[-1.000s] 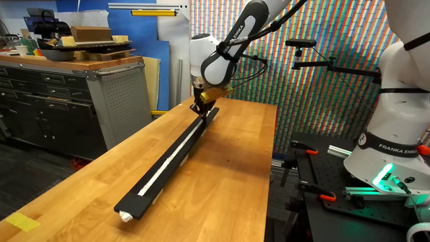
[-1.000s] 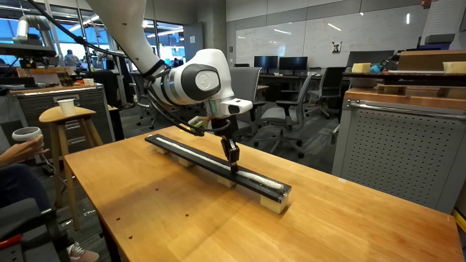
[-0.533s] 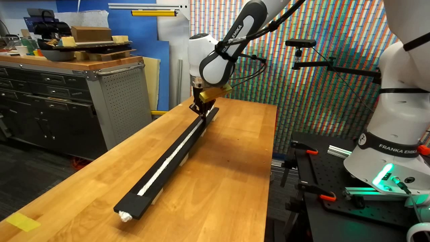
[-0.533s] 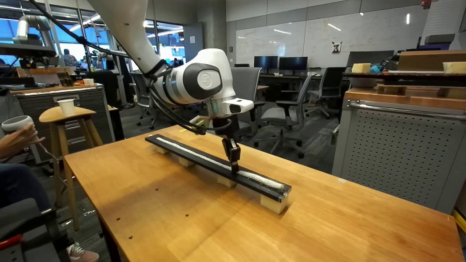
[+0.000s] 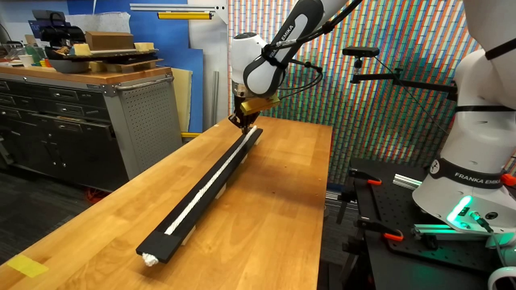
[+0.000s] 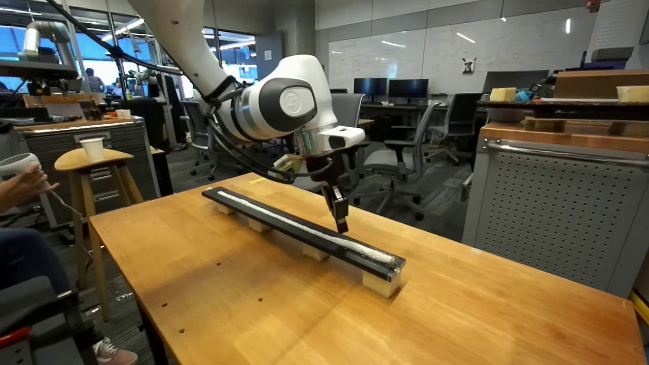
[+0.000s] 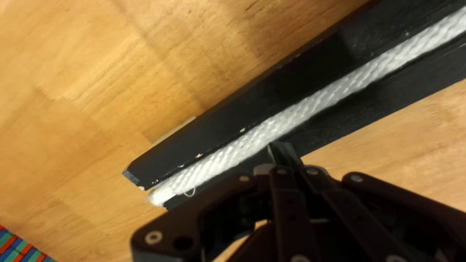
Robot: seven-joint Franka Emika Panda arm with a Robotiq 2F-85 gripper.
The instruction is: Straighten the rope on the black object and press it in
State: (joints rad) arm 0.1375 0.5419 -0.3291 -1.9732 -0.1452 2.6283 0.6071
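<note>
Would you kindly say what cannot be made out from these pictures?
Wrist view: part of the black bar, behind the gripper; more of the rope, cut off by the right edge.
In an exterior view: whether the white tuft joins the rope; the bar's end hides it.
In an exterior view: most of a person, cut off by the left edge.

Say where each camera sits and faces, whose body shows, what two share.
Exterior view: looking along the black bar from its covered end; base, arm, end effector.
Exterior view: nearer the bar's opposite end, facing across the table; arm, end effector, person's hand.
Wrist view: above the rope, facing down; end effector.
Both exterior views share bar, rope.
</note>
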